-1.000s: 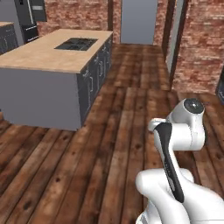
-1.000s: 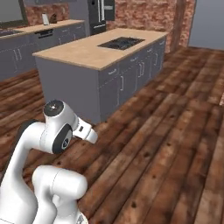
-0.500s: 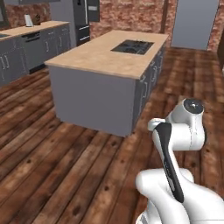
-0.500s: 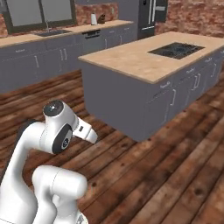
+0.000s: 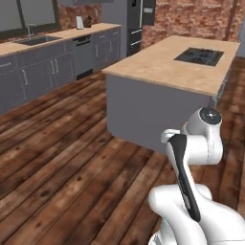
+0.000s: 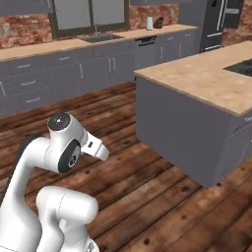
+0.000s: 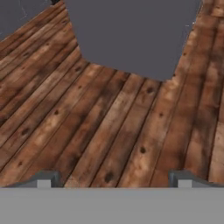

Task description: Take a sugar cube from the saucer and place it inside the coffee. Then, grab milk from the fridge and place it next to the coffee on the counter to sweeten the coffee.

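Note:
In the hand view my gripper (image 7: 114, 180) is open, its two dark fingertips (image 7: 47, 179) set wide apart with nothing between them, pointing down at the wooden floor. The dark grey fridge (image 5: 138, 21) stands far back at the end of the wall units, also seen as the fridge (image 6: 217, 22) at the upper right. The tan counter (image 5: 72, 34) with grey drawer fronts runs along the back wall, and the same counter (image 6: 74, 44) crosses the right base view. The saucer, the coffee and the milk are out of view.
The grey island (image 5: 143, 112) with a black cooktop (image 5: 198, 55) stands close ahead on the right; its wall (image 7: 131, 35) fills the top of the hand view. A sink (image 6: 103, 37) sits under the window. Brown plank floor (image 5: 57, 162) lies open to the left.
The whole picture has swung: the base has turned, so the island slid to the right and more of the wall counter with its sink came into view. The arm keeps its folded pose.

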